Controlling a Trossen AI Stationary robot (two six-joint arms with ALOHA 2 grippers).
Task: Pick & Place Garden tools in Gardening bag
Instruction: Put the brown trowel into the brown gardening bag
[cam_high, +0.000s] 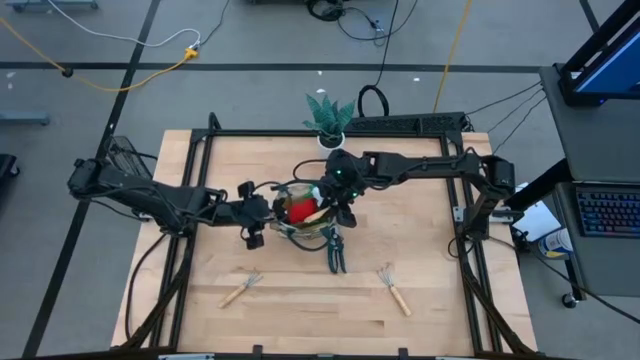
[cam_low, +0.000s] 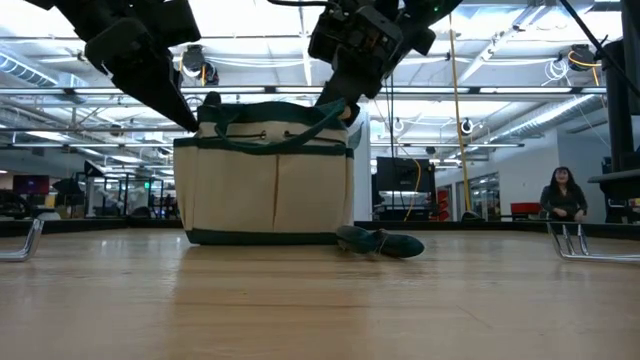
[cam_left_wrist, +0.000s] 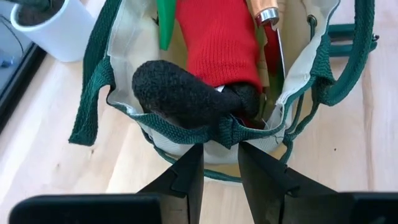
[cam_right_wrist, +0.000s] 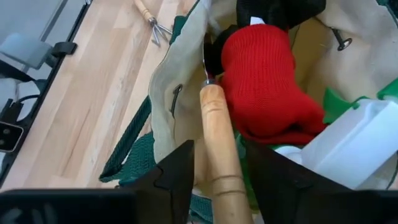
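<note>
Right gripper (cam_right_wrist: 214, 180) open astride wooden-handled trowel (cam_right_wrist: 219, 143), blade end down in gardening bag (cam_right_wrist: 180, 74)

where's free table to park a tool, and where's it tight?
Free: bare wood along the table between bag and right frame rail, and the front edge past both rakes. Tight: around the gardening bag, with left hand and right hand at its rim, shears beside it.

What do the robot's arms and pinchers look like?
Both arms are dark, nearly black, built from jointed sections, with black cables running alongside. The left gripper and right gripper each have two flat, dark, wedge-shaped fingers. A tiny green light glows on the right arm's wrist.
</note>
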